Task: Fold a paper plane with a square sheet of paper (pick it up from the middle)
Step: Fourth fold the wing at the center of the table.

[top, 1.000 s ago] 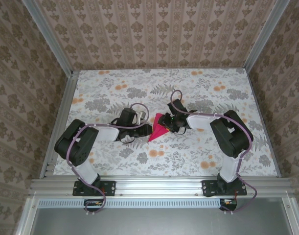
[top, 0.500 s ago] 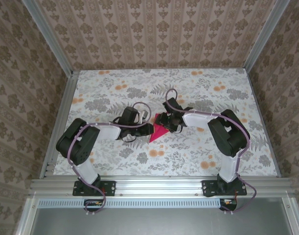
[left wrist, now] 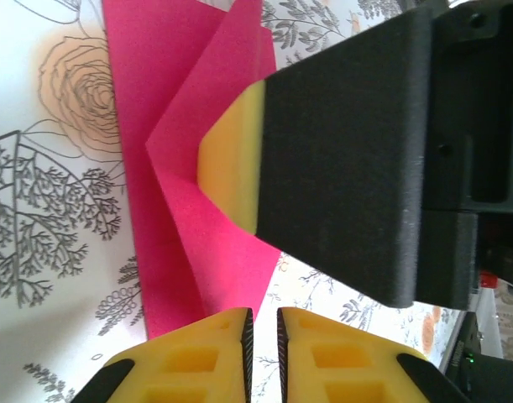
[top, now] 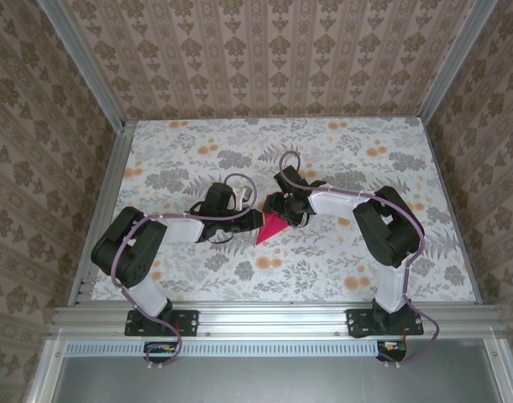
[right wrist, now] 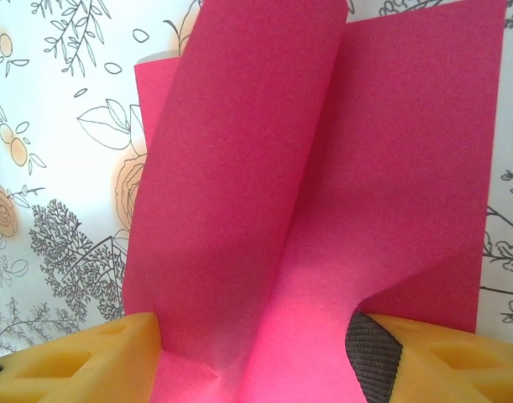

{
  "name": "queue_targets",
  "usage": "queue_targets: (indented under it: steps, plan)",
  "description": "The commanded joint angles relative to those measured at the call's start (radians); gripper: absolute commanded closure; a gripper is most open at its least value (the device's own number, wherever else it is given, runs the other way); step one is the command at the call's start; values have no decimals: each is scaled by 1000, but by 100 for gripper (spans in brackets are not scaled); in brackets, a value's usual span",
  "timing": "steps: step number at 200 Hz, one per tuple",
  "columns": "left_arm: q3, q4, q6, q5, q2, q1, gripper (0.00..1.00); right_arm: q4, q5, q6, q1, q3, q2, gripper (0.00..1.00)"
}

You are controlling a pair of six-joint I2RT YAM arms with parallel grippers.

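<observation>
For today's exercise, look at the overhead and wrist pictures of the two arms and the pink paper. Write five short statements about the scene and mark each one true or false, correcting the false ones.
1. The sheet of paper is bright pink. True.
2. The sheet lies flat as an unfolded square. False: it is folded, with a crease and a raised flap, and tapers to a point.
3. The right gripper has its fingers wide apart, with the paper between them. True.
4. The sheet sits in the far left corner of the table. False: it lies near the middle, between the left gripper and the right gripper.
5. The table has a floral print. True.
</observation>
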Motion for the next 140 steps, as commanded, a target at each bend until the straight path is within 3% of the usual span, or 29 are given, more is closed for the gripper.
queue_targets:
  steps: [1, 108, 140]
  plan:
    - [7, 35, -19, 47, 13, -7, 83, -177, 102, 9, -8, -50, 103, 33]
    - [60, -104, 5, -2, 73, -9, 95, -178, 78, 27, -9, -47, 120, 35]
    - [63, -128, 11, -29, 85, -7, 97, -177, 76, 26, -9, -50, 122, 41]
